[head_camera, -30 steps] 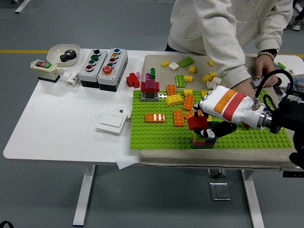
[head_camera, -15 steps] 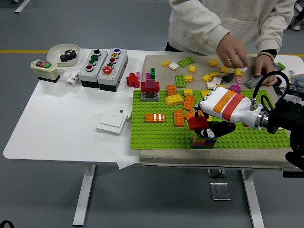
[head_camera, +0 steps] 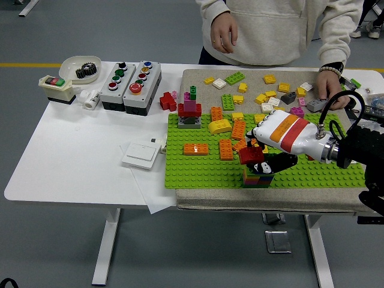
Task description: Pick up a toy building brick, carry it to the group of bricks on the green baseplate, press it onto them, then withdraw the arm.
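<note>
Right robot hand, white shell with orange and red bands, reaching in over the flat green studded baseplate from its right end. Fingers curled down and pinching a dark red toy brick; thumb tucked beneath on the brick's right side. Red brick held just above a short multicoloured stack of bricks near the baseplate's front edge, roughly at its middle. Brick slightly tilted, not square to the stack, long axis running about left to right across the baseplate. Black forearm with looping cable leading off past the baseplate's right end. Left robot hand out of view.

Loose orange bricks and a rounded yellow brick scattered on the baseplate's middle, behind and left of the stack. Small red, pink and green tower on a grey base at the baseplate's back left corner. Scattered yellow, green and white bricks on the beige mat behind the baseplate.

Person in a pale hooded top standing behind the baseplate; one hand resting on the mat by a grey brick behind the baseplate's right end, the other hand held up near the body, touching nothing.

Two grey push-button boxes well left of the baseplate on the white table; white wall switch just left of the baseplate.
</note>
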Tool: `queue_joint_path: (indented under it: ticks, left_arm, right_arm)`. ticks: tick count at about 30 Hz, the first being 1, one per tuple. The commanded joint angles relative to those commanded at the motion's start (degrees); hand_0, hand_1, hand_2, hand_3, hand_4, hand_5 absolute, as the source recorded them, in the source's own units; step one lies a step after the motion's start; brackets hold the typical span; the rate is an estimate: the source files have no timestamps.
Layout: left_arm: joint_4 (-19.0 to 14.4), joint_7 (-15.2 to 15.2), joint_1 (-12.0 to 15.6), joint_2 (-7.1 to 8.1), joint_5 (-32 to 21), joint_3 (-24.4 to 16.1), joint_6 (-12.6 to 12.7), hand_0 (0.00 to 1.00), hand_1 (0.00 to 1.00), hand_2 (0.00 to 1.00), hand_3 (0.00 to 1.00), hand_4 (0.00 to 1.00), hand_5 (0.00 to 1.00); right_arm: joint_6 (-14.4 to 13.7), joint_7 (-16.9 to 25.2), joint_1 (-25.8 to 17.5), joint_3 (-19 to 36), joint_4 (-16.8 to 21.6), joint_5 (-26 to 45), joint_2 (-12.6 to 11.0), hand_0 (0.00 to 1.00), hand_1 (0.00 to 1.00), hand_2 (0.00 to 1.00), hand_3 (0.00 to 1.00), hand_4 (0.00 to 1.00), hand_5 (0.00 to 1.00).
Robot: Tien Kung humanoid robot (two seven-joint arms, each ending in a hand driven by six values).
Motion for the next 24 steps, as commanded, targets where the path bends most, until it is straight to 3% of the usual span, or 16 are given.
queue_joint_path:
  ticks: [10,24]
  left_arm:
    - [-0.03,0.07,0.02,0.0,0.22,-0.1,-0.08,0.669,0.725,0.734,0.589,0.673,0.661]
    - [0.04,-0.07,-0.06,0.03,-0.17,0.09,0.05,0.669,0.726,0.735,0.589,0.673,0.662]
  right_arm:
    - [0.11,0.02,-0.28,0.06,-0.74,0.11,0.01,0.274,0.282,0.393,0.451,0.731,0.562]
    - [0.12,0.27,-0.65,2.24,1.32,0.55,-1.58,0.274,0.281,0.393,0.451,0.734,0.563]
